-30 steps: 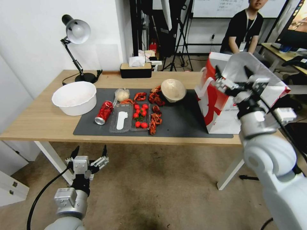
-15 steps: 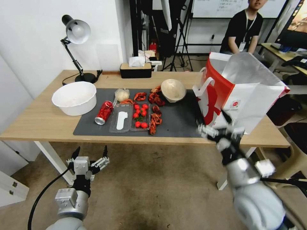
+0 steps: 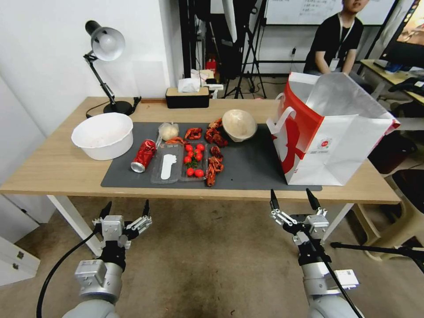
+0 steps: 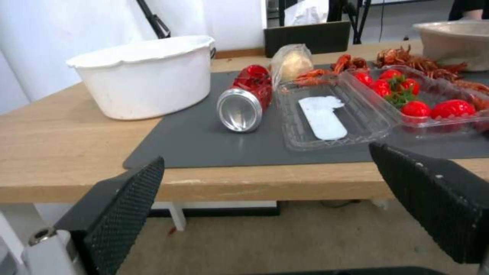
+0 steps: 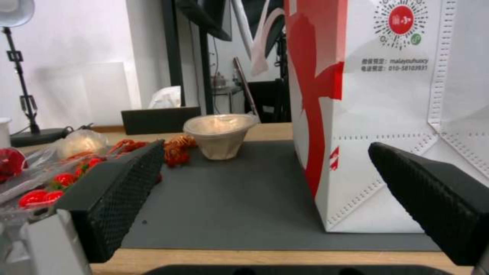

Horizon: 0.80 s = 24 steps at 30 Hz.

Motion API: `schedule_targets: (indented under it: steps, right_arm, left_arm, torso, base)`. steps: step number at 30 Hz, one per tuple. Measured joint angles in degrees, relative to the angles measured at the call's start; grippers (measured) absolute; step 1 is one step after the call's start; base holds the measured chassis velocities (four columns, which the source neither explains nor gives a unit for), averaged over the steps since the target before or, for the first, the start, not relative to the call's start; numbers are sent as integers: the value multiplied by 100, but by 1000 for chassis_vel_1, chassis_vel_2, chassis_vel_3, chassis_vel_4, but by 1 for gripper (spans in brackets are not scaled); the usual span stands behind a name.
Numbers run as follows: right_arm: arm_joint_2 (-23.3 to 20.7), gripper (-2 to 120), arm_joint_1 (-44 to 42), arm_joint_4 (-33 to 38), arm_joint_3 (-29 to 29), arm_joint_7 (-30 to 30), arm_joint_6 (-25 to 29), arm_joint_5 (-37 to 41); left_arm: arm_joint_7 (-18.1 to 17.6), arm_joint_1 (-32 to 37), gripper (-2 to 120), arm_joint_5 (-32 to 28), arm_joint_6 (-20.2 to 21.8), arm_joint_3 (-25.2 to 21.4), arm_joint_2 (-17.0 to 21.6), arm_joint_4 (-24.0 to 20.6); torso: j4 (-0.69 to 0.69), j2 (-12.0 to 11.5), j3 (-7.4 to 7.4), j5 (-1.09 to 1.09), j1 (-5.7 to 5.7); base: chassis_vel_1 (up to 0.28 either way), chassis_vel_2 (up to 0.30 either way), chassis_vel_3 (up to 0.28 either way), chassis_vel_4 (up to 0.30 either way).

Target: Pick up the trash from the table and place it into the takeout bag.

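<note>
Right, both arms hang low in front of the counter (image 3: 57, 170). The left gripper (image 3: 125, 213) sits in front of the near edge with its fingers spread wide and nothing in them. The right gripper (image 3: 294, 202) hovers just in front of the edge near the takeout bag (image 3: 335, 145), equally wide apart and empty. On the dark mat (image 3: 247, 170) the red soda can (image 3: 143, 155) lies on its side (silver end toward the robot), just beside the clear tray (image 3: 179, 163) of cherry tomatoes. Behind the can sits the small clear bag (image 3: 168, 131) with its beige lump. The beige bowl (image 3: 239, 124) rests tilted at the mat's back, near the upright, open-topped takeout bag at the counter's right end.
</note>
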Motion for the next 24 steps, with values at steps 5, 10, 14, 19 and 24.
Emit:
schedule_targets:
  steps: [5, 10, 14, 19, 24]
  right_arm:
    - [38, 100, -29, 18, -32, 64, -65, -52]
    - [140, 100, -70, 19, -111, 114, -142, -126]
    - [179, 100, -73, 19, -138, 114, -198, -131]
    - [199, 100, -82, -35, -199, 109, -251, -131]
    - [211, 100, -86, -59, -329, 102, -297, -117]
  left_arm:
    - [5, -37, 100, -9, 8, 1, -4, 8]
    - [5, -102, 100, -33, 27, 7, -22, 34]
    - [8, -90, 100, -33, 26, 10, -19, 41]
    - [9, -86, 100, -44, 20, -2, -18, 86]
    - [9, -94, 100, -48, 20, -4, 3, 98]
  torso:
    - [0, 0, 0, 1, 0]
    - [-1, 0, 0, 0, 1]
    - [-1, 0, 0, 1, 1]
    - [0, 0, 0, 0, 1]
    - [0, 0, 0, 1, 0]
  base:
    - [0, 0, 0, 0]
    - [0, 0, 0, 0]
    - [0, 0, 0, 0]
    - [0, 0, 0, 0]
    - [0, 0, 0, 0]
